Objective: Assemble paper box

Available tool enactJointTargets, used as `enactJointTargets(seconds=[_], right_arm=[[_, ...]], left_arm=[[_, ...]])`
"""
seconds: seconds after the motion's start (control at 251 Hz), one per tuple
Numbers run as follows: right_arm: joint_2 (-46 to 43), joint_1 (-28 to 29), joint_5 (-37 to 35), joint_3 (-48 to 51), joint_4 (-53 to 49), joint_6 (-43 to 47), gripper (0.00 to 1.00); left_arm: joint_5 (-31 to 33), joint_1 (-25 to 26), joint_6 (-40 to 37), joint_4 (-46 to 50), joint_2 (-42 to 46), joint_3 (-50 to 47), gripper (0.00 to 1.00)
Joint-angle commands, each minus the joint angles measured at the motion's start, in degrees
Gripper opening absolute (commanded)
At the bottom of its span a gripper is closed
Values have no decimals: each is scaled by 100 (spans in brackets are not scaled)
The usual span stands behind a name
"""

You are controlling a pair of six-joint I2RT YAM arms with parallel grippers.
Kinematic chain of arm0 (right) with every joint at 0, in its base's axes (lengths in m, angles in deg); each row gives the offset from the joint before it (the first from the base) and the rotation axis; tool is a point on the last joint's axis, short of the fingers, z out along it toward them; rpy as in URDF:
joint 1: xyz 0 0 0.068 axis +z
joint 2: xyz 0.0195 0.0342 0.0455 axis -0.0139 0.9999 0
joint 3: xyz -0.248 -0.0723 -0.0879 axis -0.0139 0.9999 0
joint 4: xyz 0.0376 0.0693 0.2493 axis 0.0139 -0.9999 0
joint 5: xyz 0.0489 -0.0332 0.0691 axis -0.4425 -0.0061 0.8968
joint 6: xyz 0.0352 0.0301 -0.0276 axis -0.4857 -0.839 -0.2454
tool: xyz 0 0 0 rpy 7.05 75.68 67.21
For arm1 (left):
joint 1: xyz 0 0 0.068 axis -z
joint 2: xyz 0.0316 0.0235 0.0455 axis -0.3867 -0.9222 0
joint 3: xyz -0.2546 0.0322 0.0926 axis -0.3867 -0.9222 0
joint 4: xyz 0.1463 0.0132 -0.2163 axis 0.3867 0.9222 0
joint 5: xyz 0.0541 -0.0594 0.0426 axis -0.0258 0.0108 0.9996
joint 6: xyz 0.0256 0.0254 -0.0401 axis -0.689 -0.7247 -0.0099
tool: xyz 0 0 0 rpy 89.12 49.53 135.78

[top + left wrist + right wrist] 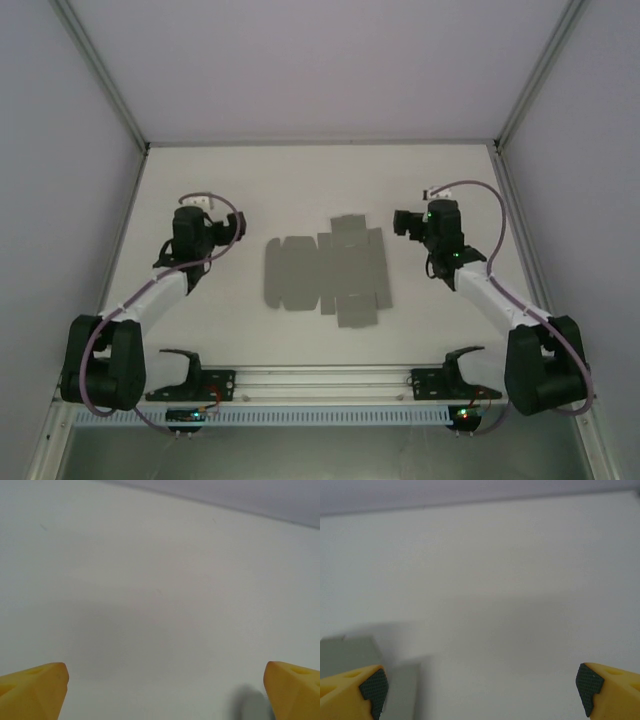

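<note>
**Asker:** What lies closest to the camera in the overhead view?

**Describer:** A metal rail (330,378) runs along the bottom edge and carries two arm bases. The left arm rises from the lower left of the frame, the right arm from the lower right.

**Asker:** And the tools?

**Describer:** The left tool (232,226) hangs at mid-left and the right tool (404,222) at mid-right. Both are spread wide and hold nothing. In each wrist view the yellow fingertips (370,687) sit in the two bottom corners, with white tabletop (300,180) between them.

**Asker:** Where is the paper box?

**Describer:** It is a flat grey cut sheet, the paper box (325,272), lying in the centre of the frame between the two tools and touching neither. In the right wrist view a grey corner of it shows at the lower left, just beside one fingertip. Beyond it, bare tabletop runs to the back wall at the top.

**Asker:** Which step is this?

**Describer:** The very start, I judge, since no flap is raised. The next move calls for one tool to lower onto an outer flap and work under the thin card. The other would need to pin the middle panel.
</note>
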Motion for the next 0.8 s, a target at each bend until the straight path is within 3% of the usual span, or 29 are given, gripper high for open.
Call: enactJointTargets(seconds=[0.0,0.148,0.355,0.603,0.798], right_arm=[[84,297,723,-169,-633,-523,100],[531,513,1884,135,326,-676,99],[811,592,1850,181,428,-844,100],[838,629,1808,349,387,-912,99],[1105,641,1915,278,396,-1012,100]], left_arm=[[-827,342,359,677,93,-1,99],[-1451,639,247,1046,-136,22,99],[-2575,803,483,754,-727,-101,99],[-2985,934,555,549,-1385,-104,86],[-3319,978,846,187,-1752,-74,68]])
